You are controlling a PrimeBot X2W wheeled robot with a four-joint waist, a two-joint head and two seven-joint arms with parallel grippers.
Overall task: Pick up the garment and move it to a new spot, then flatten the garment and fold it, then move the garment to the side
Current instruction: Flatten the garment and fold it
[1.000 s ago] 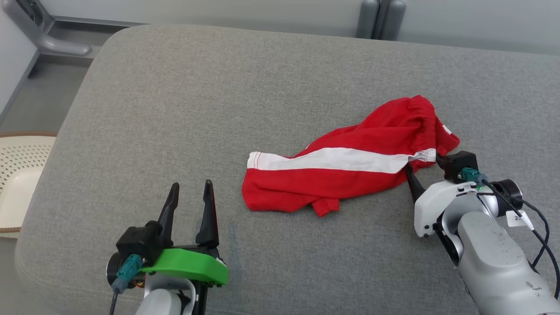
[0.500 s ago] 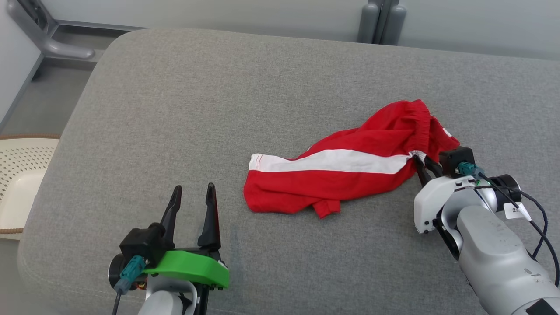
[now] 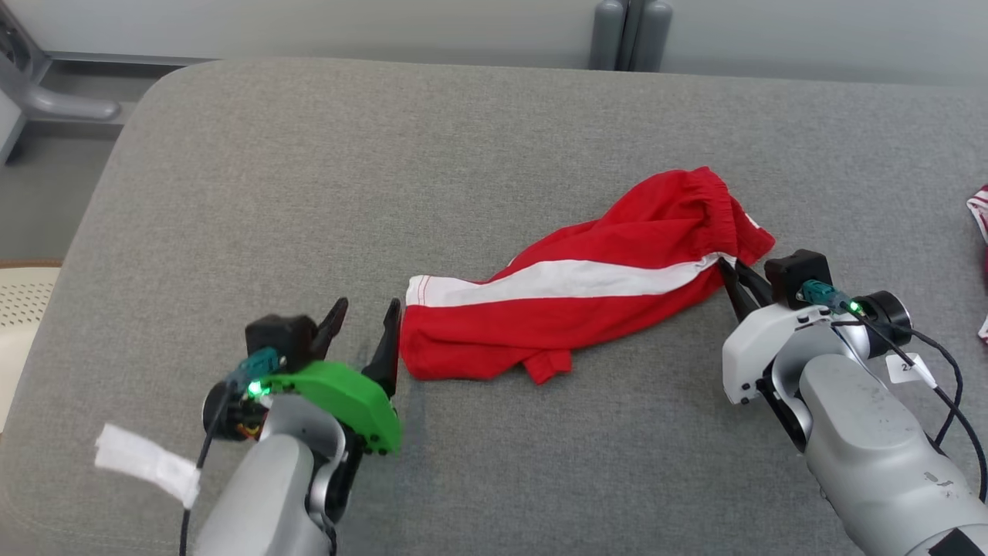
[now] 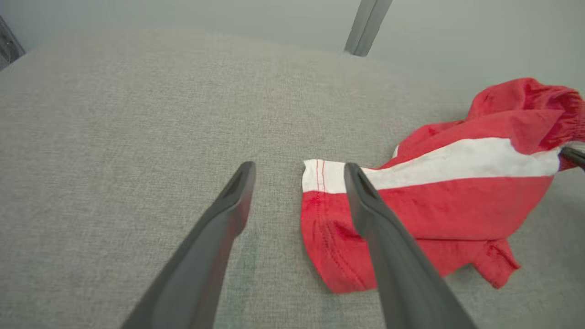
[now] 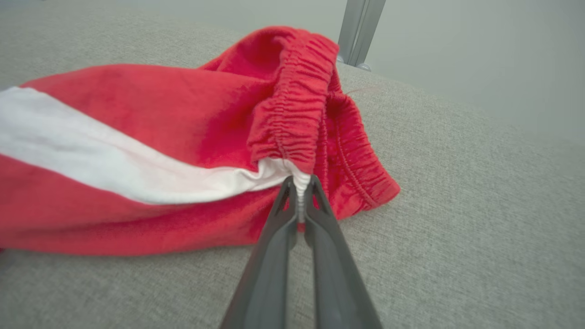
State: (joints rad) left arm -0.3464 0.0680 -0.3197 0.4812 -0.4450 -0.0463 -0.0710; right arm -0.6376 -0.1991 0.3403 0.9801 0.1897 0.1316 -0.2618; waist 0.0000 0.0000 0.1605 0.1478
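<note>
On the grey cushion [image 3: 309, 170], a little right of the middle, lies the garment [image 3: 587, 309]: red shorts with a broad white stripe running along the side, from the stitched leg hem to the gathered elastic waistband. The cloth is crumpled rather than flat. The waistband end is bunched and raised toward the far right, the leg end lies low toward the left, and a small red flap sticks out at the near edge.

The right gripper [image 3: 732, 266] is at the waistband end; in its wrist view [image 5: 299, 183] the jaws are pinched together on the white end of the stripe, where it meets the elastic of the garment [image 5: 137, 114].

The left gripper [image 3: 367, 309] sits at the leg hem with its jaws wide apart and holding nothing. In its wrist view [image 4: 298, 169] the hem corner of the garment [image 4: 434, 205] lies between the two fingers, with one finger over the red cloth; whether it touches I cannot tell.

A pale perforated basket [image 3: 15, 309] shows at the left edge, and a bit of striped cloth [image 3: 980, 208] at the right edge
</note>
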